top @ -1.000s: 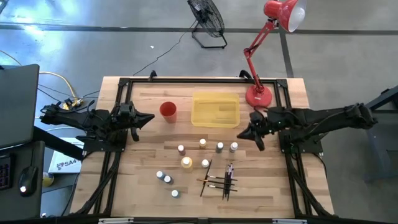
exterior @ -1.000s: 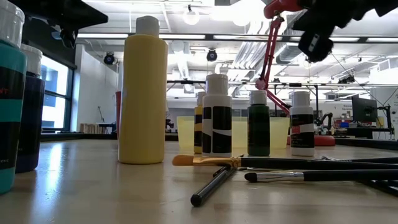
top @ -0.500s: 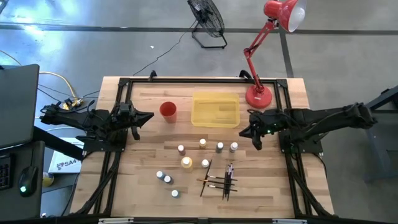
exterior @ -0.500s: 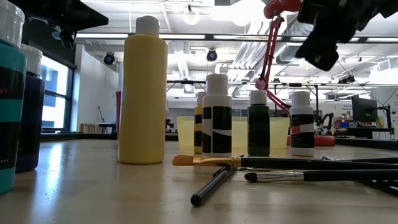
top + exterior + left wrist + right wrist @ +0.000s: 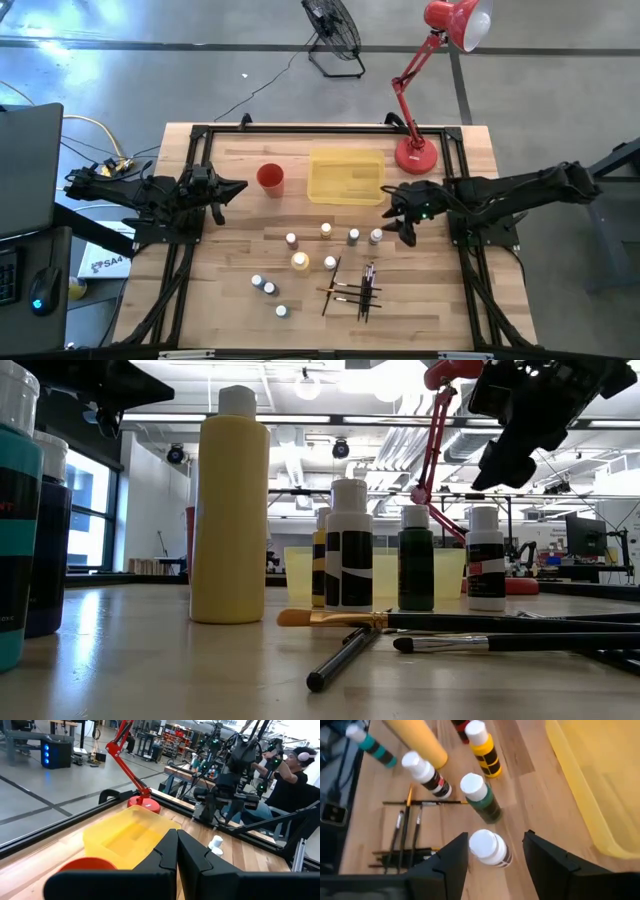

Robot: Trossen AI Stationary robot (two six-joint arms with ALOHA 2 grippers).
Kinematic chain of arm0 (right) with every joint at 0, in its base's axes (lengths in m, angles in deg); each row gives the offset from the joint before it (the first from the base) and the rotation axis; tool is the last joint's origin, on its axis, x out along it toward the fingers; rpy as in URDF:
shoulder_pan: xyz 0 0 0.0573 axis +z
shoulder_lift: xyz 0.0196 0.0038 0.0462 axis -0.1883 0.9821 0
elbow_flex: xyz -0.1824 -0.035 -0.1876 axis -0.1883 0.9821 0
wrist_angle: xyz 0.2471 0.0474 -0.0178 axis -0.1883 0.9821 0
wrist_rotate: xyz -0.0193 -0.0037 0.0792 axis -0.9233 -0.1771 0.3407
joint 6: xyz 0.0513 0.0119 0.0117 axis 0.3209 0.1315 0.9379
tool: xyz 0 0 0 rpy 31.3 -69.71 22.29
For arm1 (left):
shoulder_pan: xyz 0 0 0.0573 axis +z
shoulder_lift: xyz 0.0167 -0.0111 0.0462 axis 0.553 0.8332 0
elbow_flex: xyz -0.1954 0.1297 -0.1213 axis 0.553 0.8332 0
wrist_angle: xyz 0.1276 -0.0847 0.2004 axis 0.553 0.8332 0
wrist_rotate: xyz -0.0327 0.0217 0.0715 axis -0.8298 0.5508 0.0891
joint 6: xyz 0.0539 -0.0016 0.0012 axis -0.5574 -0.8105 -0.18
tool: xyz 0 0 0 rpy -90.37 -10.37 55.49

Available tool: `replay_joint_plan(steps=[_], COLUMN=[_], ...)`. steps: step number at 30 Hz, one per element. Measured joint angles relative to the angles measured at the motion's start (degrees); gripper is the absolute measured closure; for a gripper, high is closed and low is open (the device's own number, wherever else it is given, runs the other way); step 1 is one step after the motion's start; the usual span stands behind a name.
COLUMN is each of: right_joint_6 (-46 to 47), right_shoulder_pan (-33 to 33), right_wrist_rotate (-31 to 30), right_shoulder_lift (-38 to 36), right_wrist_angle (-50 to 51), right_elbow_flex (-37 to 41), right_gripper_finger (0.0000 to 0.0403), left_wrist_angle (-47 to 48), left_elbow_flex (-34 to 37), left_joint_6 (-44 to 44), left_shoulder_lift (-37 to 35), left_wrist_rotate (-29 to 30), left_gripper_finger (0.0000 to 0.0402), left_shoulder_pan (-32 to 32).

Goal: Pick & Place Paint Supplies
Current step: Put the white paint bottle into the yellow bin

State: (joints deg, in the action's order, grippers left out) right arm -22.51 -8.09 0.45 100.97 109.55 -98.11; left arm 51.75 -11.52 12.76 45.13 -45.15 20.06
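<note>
Several small paint bottles with white caps stand upright on the wooden table [image 5: 230, 300]; the rightmost is a bottle [image 5: 376, 236] with a dark and red label [image 5: 489, 848]. Thin dark-handled paintbrushes [image 5: 352, 290] lie in a loose pile near them. My right gripper [image 5: 401, 226] hangs open above that rightmost bottle and tips down toward it, one finger to either side of its cap [image 5: 483, 842], apart from it. At the table's left, my left gripper [image 5: 243, 188] waits shut and level beside the red cup [image 5: 270, 177].
A translucent yellow tray [image 5: 346, 176] lies at the far middle, left of my right gripper. A red desk lamp [image 5: 415, 155] stands on its base at the far right. A green bottle [image 5: 481, 796] and a yellow one [image 5: 481, 746] stand close to the rightmost bottle.
My right gripper has come down and toward the table's near edge, over the rightmost bottle. It has tipped its fingers downward and opened. The bottles and brushes have stayed where they were.
</note>
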Motion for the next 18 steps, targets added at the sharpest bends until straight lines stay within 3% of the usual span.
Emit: replay_joint_plan(steps=[6, 10, 18], right_joint_6=[-10.6, -12.0, -11.7], right_shoulder_pan=[2.5, 3.5, 3.8], right_wrist_rotate=[-2.1, -4.5, -1.8], right_shoulder_lift=[2.0, 4.2, 7.8], right_wrist_angle=[0.0, -0.1, -2.2], right_elbow_flex=[0.0, 0.0, 0.0], right_gripper_finger=[0.0224, 0.0219, 0.0217], left_wrist_angle=[0.2, 0.5, 0.5], left_elbow_flex=[0.0, 0.0, 0.0], left_joint_6=[0.0, 0.0, 0.0], left_shoulder_lift=[0.0, 0.0, 0.0], left_wrist_rotate=[0.2, 0.2, 0.2], left_gripper_finger=[0.0402, 0.0402, 0.0402], left_shoulder_pan=[0.0, 0.0, 0.0])
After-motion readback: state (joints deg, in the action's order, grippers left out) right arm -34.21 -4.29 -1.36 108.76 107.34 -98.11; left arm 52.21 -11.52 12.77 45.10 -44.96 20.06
